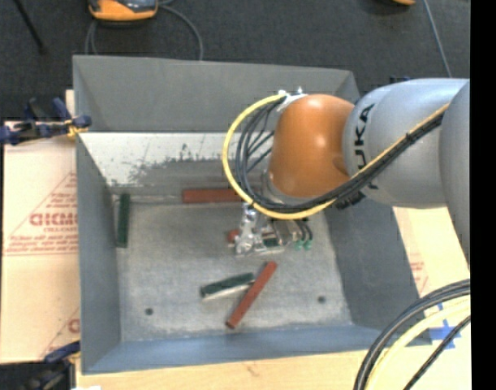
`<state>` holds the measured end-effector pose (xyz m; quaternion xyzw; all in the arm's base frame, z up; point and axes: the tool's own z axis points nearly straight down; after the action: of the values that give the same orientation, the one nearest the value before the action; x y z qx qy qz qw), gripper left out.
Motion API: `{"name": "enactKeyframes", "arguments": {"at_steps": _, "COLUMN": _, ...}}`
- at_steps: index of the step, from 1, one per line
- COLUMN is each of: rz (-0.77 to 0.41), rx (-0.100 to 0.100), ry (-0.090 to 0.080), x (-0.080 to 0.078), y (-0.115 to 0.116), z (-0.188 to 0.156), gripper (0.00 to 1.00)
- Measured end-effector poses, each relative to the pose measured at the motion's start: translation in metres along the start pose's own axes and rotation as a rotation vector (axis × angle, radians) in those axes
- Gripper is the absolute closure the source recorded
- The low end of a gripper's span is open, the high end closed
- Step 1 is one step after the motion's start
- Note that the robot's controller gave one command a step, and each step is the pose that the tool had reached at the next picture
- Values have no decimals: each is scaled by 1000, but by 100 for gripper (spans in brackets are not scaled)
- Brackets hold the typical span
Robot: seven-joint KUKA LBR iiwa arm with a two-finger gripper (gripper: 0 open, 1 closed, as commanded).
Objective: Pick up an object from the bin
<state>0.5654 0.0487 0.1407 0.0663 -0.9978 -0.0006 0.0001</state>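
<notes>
The tool [252,240] is seen low over the middle of the bin [97,283], hung beneath the arm's orange cover [308,149]. Whether it is set wide or narrow cannot be told, and nothing can be made out as held in it. Nearest to it, just in front, a slanted red stick [252,296] is laid on the bin floor, its upper end close below the tool. A green and white stick [227,286] is laid beside it, the two touching or nearly so. A small red bit [233,236] is seen just left of the tool; its kind cannot be told. Well apart, a red bar [209,195] is laid along the back wall and a dark green stick [122,220] along the left wall.
</notes>
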Motion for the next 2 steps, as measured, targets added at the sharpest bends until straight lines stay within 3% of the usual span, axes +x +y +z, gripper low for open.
{"name": "enactKeyframes", "arguments": {"at_steps": 1, "rz": -54, "rx": 1, "ry": -2, "x": -11, "y": -18, "z": 21, "gripper": 0}}
{"name": "enactKeyframes", "arguments": {"at_steps": 2, "rz": -53, "rx": 1, "ry": -3, "x": -11, "y": -18, "z": 19, "gripper": 0}}
